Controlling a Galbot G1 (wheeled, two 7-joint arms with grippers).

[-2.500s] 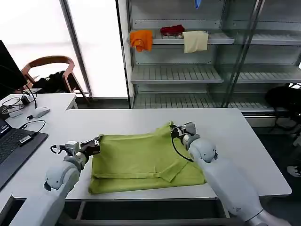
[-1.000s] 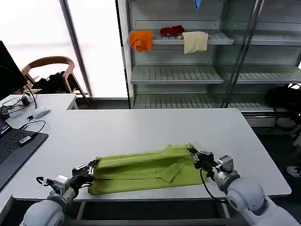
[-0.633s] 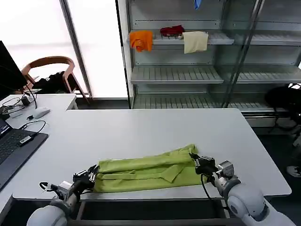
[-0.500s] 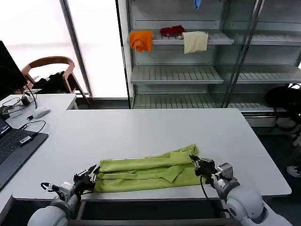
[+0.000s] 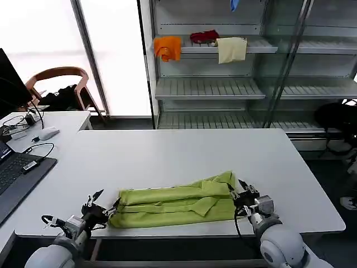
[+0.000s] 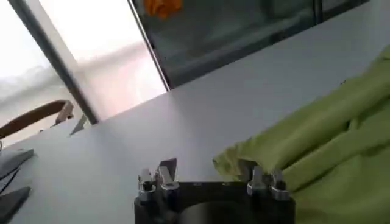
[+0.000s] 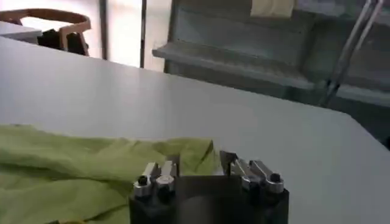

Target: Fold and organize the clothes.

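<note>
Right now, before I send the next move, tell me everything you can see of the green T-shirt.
The T-shirt is lime yellow-green, soft cotton by its look, folded into a long narrow band of several layers near the front edge of the white table. Creases run along its length and the right end bunches up higher. No print shows. The left gripper sits open at its left end, the right gripper open at its right end; neither pinches the cloth.

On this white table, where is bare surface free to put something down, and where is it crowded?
Free: the table behind the folded T-shirt, up to the far edge, and the right end beyond the right hand. Crowded: the near edge, where the shirt lies between both open hands, the left hand at its other end.
</note>
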